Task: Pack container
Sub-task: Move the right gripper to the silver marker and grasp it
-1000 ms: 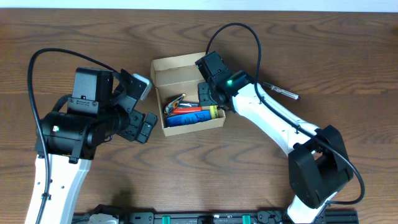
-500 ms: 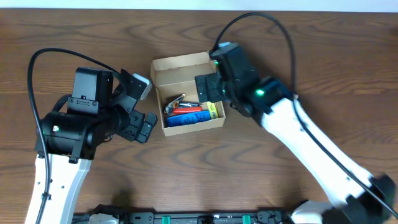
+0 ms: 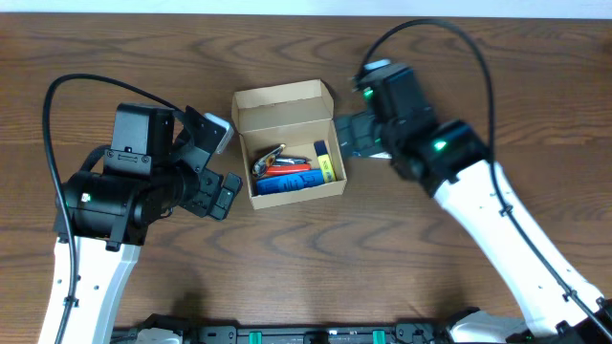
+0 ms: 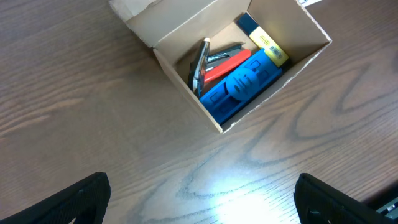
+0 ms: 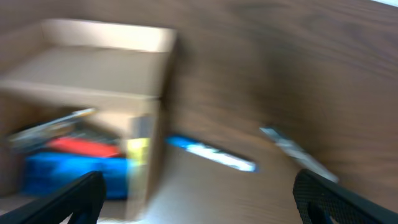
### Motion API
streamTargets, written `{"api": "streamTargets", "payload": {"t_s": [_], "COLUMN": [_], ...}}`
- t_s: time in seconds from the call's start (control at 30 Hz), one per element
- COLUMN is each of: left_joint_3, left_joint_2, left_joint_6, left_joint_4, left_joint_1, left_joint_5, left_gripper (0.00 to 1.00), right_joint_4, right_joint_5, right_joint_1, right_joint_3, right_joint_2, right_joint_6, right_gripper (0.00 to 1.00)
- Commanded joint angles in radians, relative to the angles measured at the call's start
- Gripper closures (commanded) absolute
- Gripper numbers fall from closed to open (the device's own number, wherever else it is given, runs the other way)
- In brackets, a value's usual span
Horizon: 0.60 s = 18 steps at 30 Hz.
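The container (image 3: 295,195), a tan cardboard box with its lid flap (image 3: 282,98) folded back, sits mid-table. Inside lie a blue item (image 4: 242,84), a red one (image 4: 227,62), a metal tool (image 4: 200,62) and a yellow-and-blue marker (image 4: 264,40). My left gripper (image 3: 222,162) stands open just left of the box, with nothing between its fingers. My right gripper (image 3: 352,139) is open and empty just off the box's right wall. The right wrist view is blurred: it shows the container (image 5: 99,68) at left and bare table between the fingers.
In the right wrist view a blue pen (image 5: 211,154) and a silver pen (image 5: 298,152) lie on the wooden table to the right of the box. The right arm hides them in the overhead view. Cables loop above both arms.
My right gripper has opened and drawn back to the right, out of the box, leaving the yellow-and-blue marker inside. The left arm has not moved.
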Motion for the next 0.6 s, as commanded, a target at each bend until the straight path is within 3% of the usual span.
{"api": "streamTargets", "payload": {"t_s": [0.0, 0.27, 0.57], "left_joint_3": [0.013, 0.013, 0.013], "left_joint_2": [0.003, 0.003, 0.003], "left_joint_6": [0.012, 0.012, 0.012], "left_joint_4": [-0.004, -0.004, -0.004], "left_joint_1": [0.003, 0.003, 0.003], "left_joint_5": [0.006, 0.006, 0.006], "left_gripper": [0.05, 0.05, 0.05], "right_joint_4": [-0.007, -0.005, 0.014], "right_joint_5": [0.052, -0.091, -0.193], "right_joint_1": [-0.135, -0.384, -0.507], "right_joint_3": [0.001, 0.001, 0.001], "right_joint_2": [0.031, 0.135, 0.299], "right_joint_6": [-0.142, -0.421, -0.596], "right_gripper": [0.01, 0.03, 0.02]}}
